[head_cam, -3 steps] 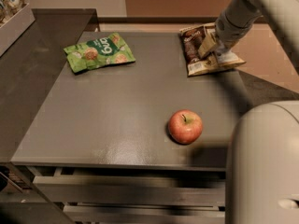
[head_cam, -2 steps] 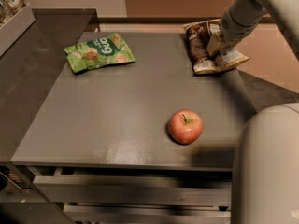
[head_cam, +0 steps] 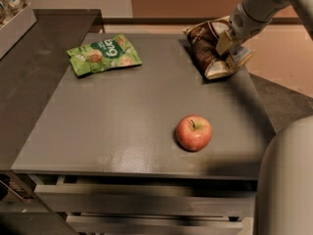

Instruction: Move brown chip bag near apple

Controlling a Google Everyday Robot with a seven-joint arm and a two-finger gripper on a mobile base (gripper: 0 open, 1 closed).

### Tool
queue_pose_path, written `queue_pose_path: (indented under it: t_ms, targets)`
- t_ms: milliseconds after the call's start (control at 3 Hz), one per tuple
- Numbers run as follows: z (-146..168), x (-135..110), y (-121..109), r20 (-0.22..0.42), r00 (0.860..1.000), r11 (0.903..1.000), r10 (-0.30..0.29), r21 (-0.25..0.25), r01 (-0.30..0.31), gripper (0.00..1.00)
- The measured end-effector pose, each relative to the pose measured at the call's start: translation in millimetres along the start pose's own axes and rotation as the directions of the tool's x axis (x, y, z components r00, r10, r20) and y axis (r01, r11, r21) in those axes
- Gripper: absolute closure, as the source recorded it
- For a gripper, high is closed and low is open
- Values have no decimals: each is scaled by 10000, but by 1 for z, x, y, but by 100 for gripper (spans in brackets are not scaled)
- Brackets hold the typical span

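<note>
The brown chip bag (head_cam: 206, 47) is at the table's far right, tilted with its far end raised off the grey table (head_cam: 112, 126). My gripper (head_cam: 226, 42) reaches in from the upper right and is shut on the bag's right side. The red apple (head_cam: 194, 132) stands upright on the table near the front right, well in front of the bag and apart from it.
A green snack bag (head_cam: 103, 54) lies flat at the far left of the table. A pale bin (head_cam: 17, 26) sits on the darker counter at the far left. My pale body (head_cam: 286, 180) fills the lower right corner. Drawers run below the table's front edge.
The gripper has lifted the brown chip bag, raising its far end and shifting it slightly up and back. The apple and the green bag have not moved.
</note>
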State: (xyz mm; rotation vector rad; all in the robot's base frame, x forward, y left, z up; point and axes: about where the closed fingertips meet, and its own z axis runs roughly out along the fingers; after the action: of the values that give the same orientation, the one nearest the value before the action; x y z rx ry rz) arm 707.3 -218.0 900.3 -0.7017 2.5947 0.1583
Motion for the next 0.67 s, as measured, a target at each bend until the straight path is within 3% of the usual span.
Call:
queue_pose_path:
  t_ms: [333, 667]
  targets:
    - [-14, -7, 31, 276, 9825, 9797, -1840, -758, 1856, 100]
    - [-28, -3, 55, 485, 9237, 9160, -3801, -1186, 3832, 100]
